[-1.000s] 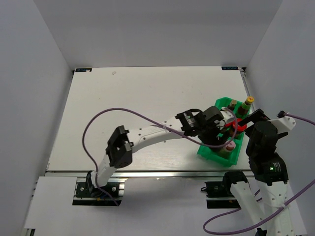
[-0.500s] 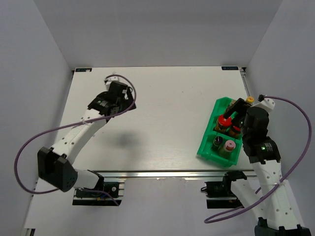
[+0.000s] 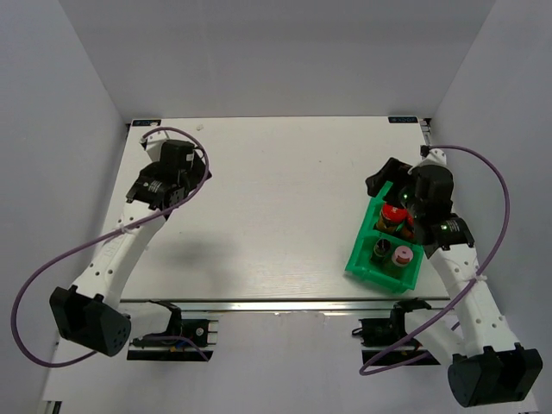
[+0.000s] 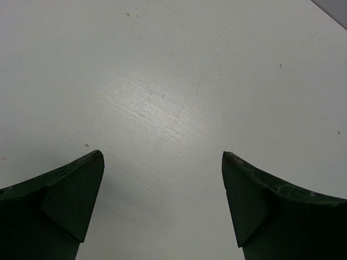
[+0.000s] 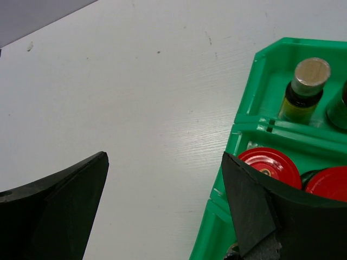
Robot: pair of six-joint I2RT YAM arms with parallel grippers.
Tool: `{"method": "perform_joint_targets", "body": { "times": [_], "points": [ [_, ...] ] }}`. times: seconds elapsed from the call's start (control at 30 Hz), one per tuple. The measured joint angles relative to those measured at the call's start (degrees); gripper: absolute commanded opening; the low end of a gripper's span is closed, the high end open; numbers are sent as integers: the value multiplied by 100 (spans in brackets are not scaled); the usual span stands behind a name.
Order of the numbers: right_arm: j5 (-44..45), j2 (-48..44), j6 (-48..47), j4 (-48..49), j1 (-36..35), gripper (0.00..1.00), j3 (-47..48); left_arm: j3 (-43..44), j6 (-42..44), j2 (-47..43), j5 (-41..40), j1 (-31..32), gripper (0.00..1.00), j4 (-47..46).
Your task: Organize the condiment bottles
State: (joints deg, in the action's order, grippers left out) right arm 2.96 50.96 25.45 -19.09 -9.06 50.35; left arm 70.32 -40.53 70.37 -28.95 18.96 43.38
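The green bin (image 3: pixel 358 259) stands at the right of the table with bottles in it. Two red-lidded jars (image 3: pixel 397 217) fill its middle compartment. A dark bottle (image 3: pixel 380 252) and a pink-capped jar (image 3: pixel 401 257) stand in the near one. My right gripper (image 3: pixel 381 179) is open and empty, over the table by the bin's far left corner, and the arm hides the far compartment. The right wrist view shows the gripper (image 5: pixel 162 157), the red lids (image 5: pixel 269 165), a tan-capped bottle (image 5: pixel 309 81) and the bin wall (image 5: pixel 238 141). My left gripper (image 3: pixel 185 168) is open and empty over bare table at far left (image 4: pixel 162 154).
A dark round top (image 5: pixel 341 108) is cut off at the right edge of the right wrist view, beside the tan-capped bottle. Grey walls close in the table on the left, back and right. Purple cables loop from both arms.
My left arm has swung from the bin across to the table's far left. My right gripper has moved from above the bin's middle to beside its far left corner.
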Motion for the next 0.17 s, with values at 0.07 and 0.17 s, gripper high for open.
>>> {"method": "perform_joint_targets", "body": {
  "times": [0.07,0.17],
  "points": [
    [-122,92,-22,101,0,89,13,0,0,46,4,-50,98,2],
    [-297,212,-42,203,0,90,13,0,11,79,46,-125,98,-11]
  ]
}}
